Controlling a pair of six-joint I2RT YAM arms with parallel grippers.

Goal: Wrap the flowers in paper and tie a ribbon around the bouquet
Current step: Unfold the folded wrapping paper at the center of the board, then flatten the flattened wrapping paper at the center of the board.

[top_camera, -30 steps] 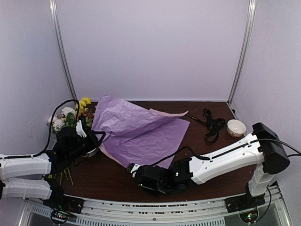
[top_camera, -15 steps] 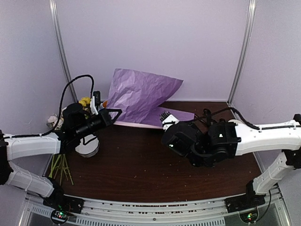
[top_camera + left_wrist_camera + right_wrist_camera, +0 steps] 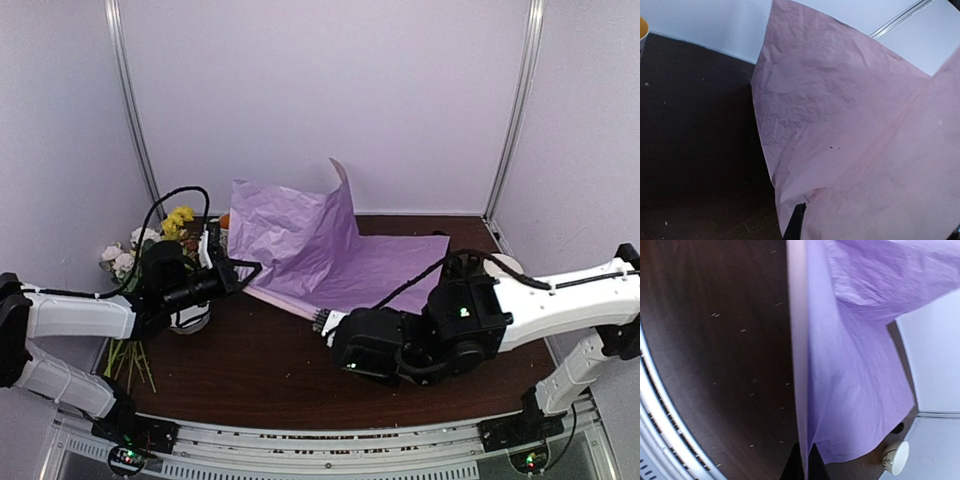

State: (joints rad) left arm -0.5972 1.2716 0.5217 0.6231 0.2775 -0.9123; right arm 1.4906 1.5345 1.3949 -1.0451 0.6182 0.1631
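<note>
At the far left of the overhead view the flowers lie partly behind the left arm, with blooms toward the upper left and stems toward the lower left. A white mug sits just beside them. The left gripper is pinched together on the left edge of the paper. The sheet rears up to a peak at centre and spreads rightward over the dark table. Below centre, the right gripper is clamped on the paper's near edge. A small bowl sits at right.

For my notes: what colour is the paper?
Lilac-pink paper, clearest in the top external view.
</note>
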